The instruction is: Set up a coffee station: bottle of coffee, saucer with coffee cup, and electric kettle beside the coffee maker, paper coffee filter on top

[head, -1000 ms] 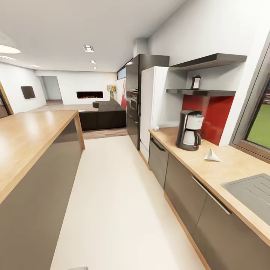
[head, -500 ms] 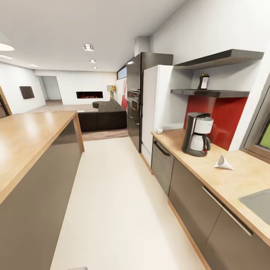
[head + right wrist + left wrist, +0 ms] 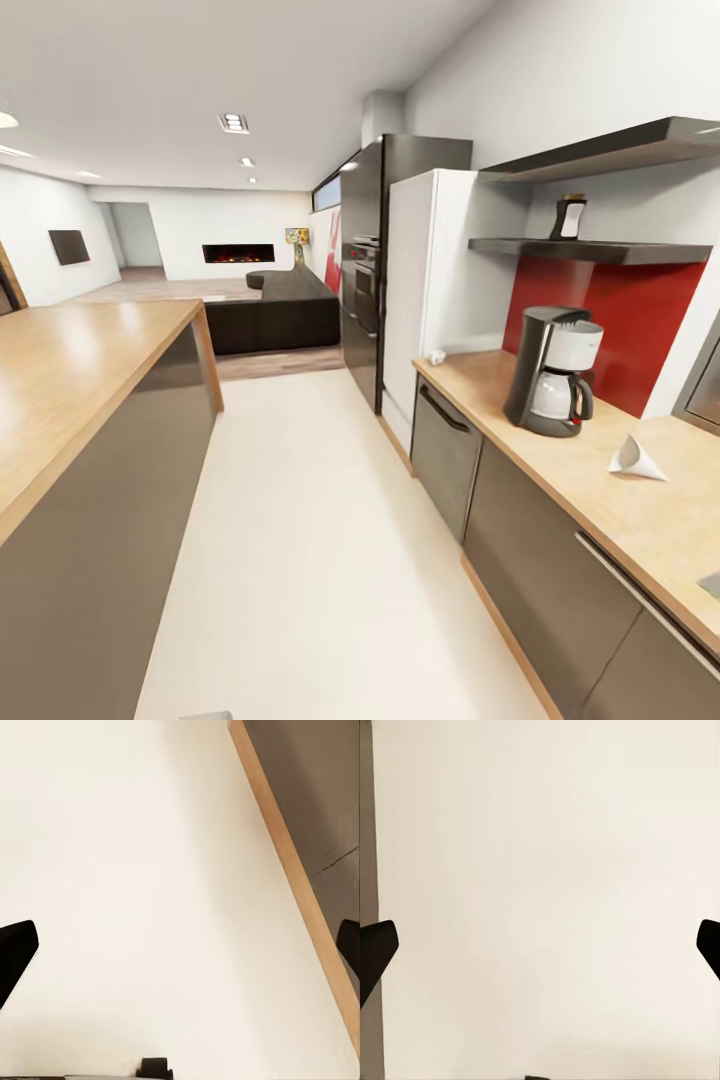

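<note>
Coffee maker [image 3: 552, 372] right of frame on worktop [image 3: 600, 470] | paper filter [image 3: 635, 459] lying beside it | coffee bottle [image 3: 570, 217] upper right on shelf [image 3: 590, 250] | left pincer [image 3: 540, 949] wide, empty, over floor [image 3: 540, 870] | right pincer [image 3: 180, 949] wide, empty

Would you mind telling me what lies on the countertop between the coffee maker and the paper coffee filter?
Nothing: in the head view, bare wooden countertop separates the coffee maker from the paper coffee filter.
</note>
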Controlling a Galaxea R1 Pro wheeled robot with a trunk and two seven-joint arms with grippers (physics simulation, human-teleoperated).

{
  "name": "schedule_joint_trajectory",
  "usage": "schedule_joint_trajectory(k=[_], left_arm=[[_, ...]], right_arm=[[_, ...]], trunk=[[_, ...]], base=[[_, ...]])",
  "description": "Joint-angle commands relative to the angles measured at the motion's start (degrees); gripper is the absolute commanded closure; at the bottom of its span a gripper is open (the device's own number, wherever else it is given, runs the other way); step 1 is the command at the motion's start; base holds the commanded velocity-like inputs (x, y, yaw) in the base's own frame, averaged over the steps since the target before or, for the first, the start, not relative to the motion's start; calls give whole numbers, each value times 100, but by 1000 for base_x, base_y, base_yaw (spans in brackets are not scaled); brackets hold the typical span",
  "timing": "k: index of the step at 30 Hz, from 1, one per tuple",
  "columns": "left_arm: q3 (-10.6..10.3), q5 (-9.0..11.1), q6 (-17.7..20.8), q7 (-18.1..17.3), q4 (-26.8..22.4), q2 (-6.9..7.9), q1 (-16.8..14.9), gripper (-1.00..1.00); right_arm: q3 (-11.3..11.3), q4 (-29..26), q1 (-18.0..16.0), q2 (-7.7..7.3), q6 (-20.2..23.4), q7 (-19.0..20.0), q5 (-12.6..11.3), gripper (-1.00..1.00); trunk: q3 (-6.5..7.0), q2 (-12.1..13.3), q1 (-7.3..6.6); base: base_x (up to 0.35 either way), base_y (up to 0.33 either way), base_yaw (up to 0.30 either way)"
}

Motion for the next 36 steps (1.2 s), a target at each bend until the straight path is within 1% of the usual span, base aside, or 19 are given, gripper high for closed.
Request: schedule_joint_trajectory(k=[1,13,18,24,30,36], left_arm=[[4,24,-20,-1,6,-1,-2,-100],[-2,-1,-24,-1,15,-2,-2,-100],[-2,-3,-24,-3,136,-6,-2,-100],[-2,-4,-24,-3,160,-6,-2,-100],[-2,-3,-24,-3,166,-7,-2,-100],[-2,14,-24,-3,166,-7,-2,-100]], right_arm=[[-3,3,-2,0,-17,-2,2,-100],[0,1,-2,0,-15,-2,0,-100],[-7,-6,-2,0,-15,-2,-13,-100],[-8,-8,-2,0,-13,16,-24,-100],[-8,-8,-2,0,-15,24,-35,-100],[-12,1,-2,0,-10,25,-41,-100]], trunk=[[-3,-4,5],[-3,-4,5],[-3,-4,5],[-3,-4,5],[-3,-4,5],[-3,-4,5]], base=[[333,89,0],[336,25,0],[339,0,0],[339,0,-20],[339,14,-230],[339,99,-287]])
